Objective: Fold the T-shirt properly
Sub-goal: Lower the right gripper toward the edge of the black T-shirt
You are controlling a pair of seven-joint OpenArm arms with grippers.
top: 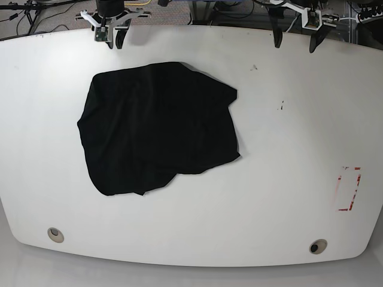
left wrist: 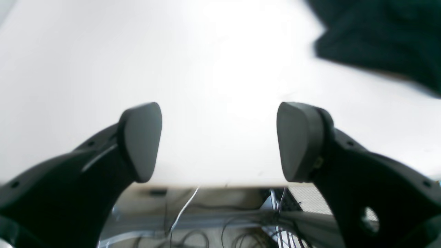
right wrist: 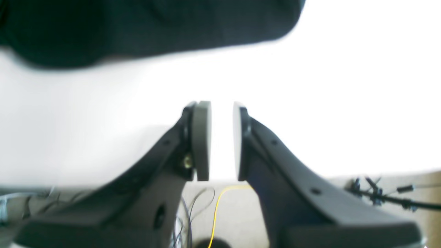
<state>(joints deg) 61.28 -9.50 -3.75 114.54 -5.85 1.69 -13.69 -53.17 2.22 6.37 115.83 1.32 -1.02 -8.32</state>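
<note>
The white table [top: 287, 179] takes up the base view, and the T-shirt [top: 157, 125] sprawls rumpled on its left half, not yet squared. Left gripper [left wrist: 219, 141] hangs at the far edge, jaws spread wide, empty. Right gripper [right wrist: 221, 141] hovers just off the cloth's far edge, pads nearly together with only a slim gap, nothing pinched. Best approach, I'd say: spread the shirt flat first, each arm taking a separate corner, then fold.

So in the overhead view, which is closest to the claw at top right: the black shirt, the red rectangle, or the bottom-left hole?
From the left gripper:
1. T-shirt, left of centre.
2. Red rectangle, right edge.
3. Bottom-left hole, opposite corner.
</note>
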